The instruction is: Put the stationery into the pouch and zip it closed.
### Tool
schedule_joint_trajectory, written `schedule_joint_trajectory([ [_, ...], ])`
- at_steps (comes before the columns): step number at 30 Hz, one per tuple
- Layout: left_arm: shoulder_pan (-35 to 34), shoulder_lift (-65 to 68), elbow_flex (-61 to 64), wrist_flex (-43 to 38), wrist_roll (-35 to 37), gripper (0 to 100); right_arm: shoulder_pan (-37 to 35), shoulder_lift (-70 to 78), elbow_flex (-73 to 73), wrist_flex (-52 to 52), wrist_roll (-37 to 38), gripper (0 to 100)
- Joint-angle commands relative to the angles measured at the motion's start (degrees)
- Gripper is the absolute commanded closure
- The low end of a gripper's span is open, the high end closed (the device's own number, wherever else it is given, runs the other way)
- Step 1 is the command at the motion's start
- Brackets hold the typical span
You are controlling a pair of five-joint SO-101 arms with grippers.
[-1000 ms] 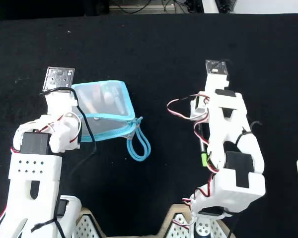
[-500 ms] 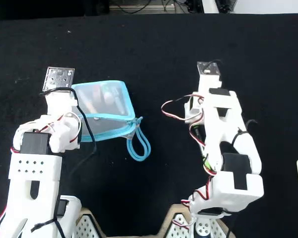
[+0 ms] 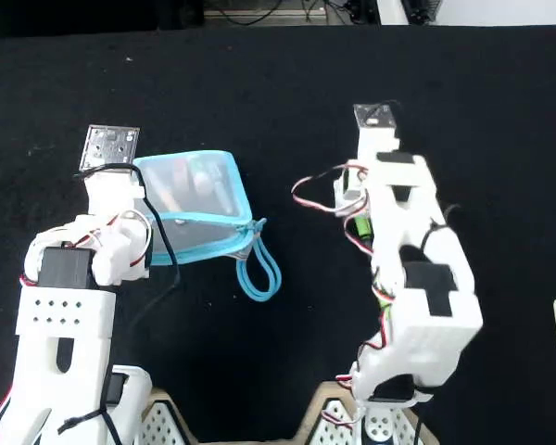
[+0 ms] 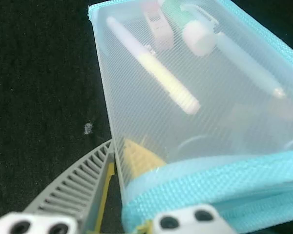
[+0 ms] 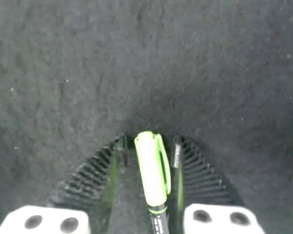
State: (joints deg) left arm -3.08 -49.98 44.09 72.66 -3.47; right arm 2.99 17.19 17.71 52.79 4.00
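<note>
Left of centre on black table [image 3: 287, 83]: pouch [image 3: 199, 199], translucent mesh with turquoise edging, lying flat, zip edge nearest, loop strap [image 3: 258, 271] trailing near-right; pen [image 4: 154, 73] and further stationery [image 4: 198, 36] inside. Clamped at its near-left corner by left gripper [image 4: 118, 187], arm folded low beside it. Right of centre: right gripper [image 5: 149, 161], jaws part open around green marker [image 5: 152, 173], arm extended toward the far side, wrist angled down at the cloth, well apart from pouch
</note>
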Motion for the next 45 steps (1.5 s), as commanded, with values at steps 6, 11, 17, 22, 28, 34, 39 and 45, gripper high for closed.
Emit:
schedule_joint_trajectory([
  [6, 0.4, 0.4, 1.0, 0.5, -0.2, 97, 1.7, 2.9, -7.2, 2.5, -0.4, 85.8],
  [11, 0.4, 0.4, 1.0, 0.6, -0.2, 97, 2.4, 2.4, -7.2, 3.9, 1.1, 97.7],
  [17, 0.4, 0.4, 1.0, 0.5, -0.2, 97, 3.5, -7.4, -1.5, 4.7, -0.5, 98.8],
  [22, 0.4, 0.4, 1.0, 0.6, -0.2, 97, 4.0, -20.2, 10.7, -3.2, -1.3, 98.8],
  [28, 0.4, 0.4, 1.0, 0.6, -0.2, 97, 3.9, -23.7, 14.6, -5.4, -1.3, 98.7],
  [34, 0.4, 0.4, 1.0, 0.5, -0.2, 97, 2.9, -16.5, 7.7, 2.0, 5.8, 98.7],
  [39, 0.4, 0.4, 0.8, 0.7, -0.2, 97, -1.3, -6.8, -4.4, 13.0, 10.5, 98.7],
  [45, 0.4, 0.4, 0.9, 0.6, -0.2, 97, -1.4, 3.4, -22.2, 26.7, 15.7, 98.7],
])
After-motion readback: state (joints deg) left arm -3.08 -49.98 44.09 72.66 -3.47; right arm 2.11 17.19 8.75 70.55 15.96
